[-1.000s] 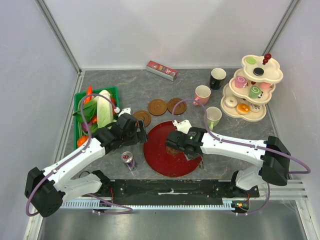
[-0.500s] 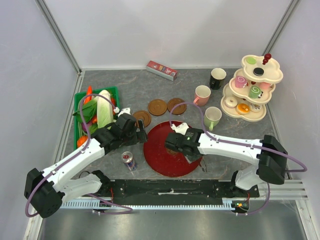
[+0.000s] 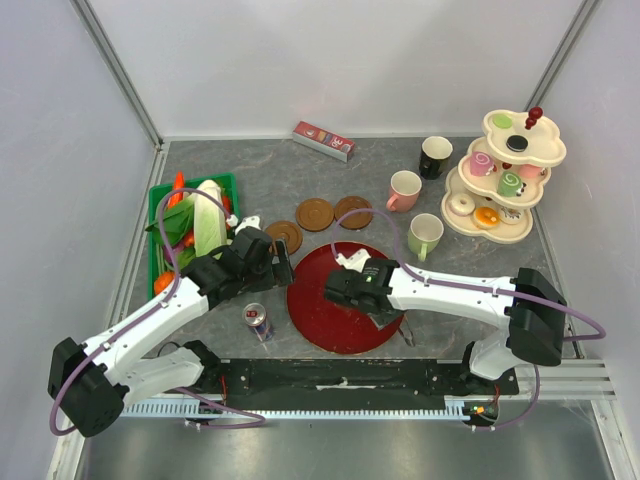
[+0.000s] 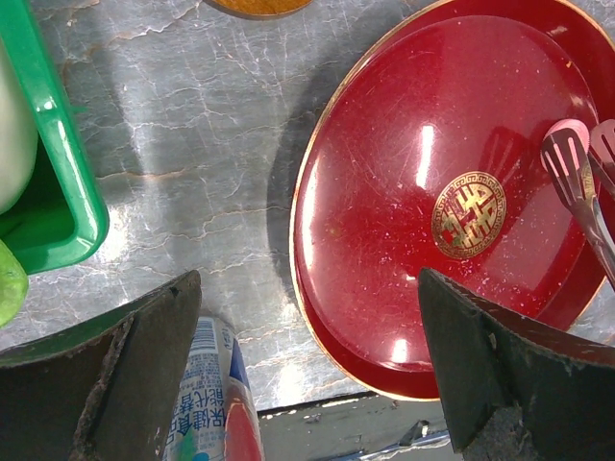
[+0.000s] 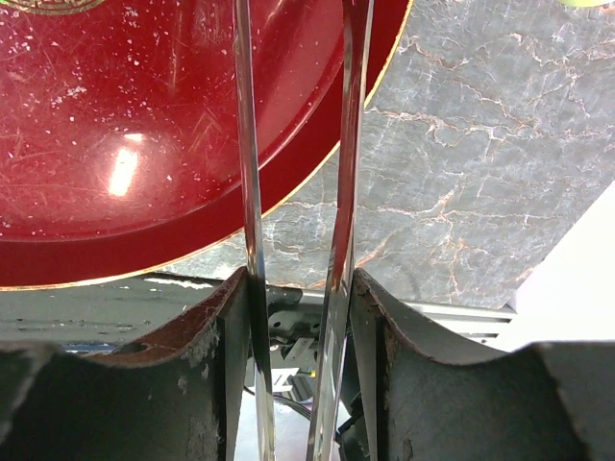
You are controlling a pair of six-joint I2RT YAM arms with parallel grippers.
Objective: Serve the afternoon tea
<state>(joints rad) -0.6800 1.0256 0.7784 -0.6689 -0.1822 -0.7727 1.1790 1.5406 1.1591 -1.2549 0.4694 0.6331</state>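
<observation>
The cream three-tier stand [image 3: 505, 178] at the back right holds the toy pastries [image 3: 487, 216]. The black mug [image 3: 435, 155], pink mug [image 3: 404, 189] and pale green mug [image 3: 426, 234] stand to its left. Three brown saucers [image 3: 315, 213] lie behind a red plate [image 3: 320, 312]. My right gripper [image 3: 352, 282] is over the plate, part closed on metal tongs [image 5: 248, 192] whose pink tips [image 4: 575, 158] hover over the plate's bare surface [image 4: 404, 221]. My left gripper [image 3: 275, 265] is open and empty, at the plate's left edge [image 4: 306, 283].
A small drink can [image 3: 258, 320] stands below my left gripper and shows between its fingers [image 4: 211, 403]. The green crate of vegetables [image 3: 190, 225] is at the left, its corner in the left wrist view [image 4: 58, 211]. A red box [image 3: 323, 140] lies at the back.
My right gripper has moved a little left over the red plate with the tongs in it. My left arm has hardly moved.
</observation>
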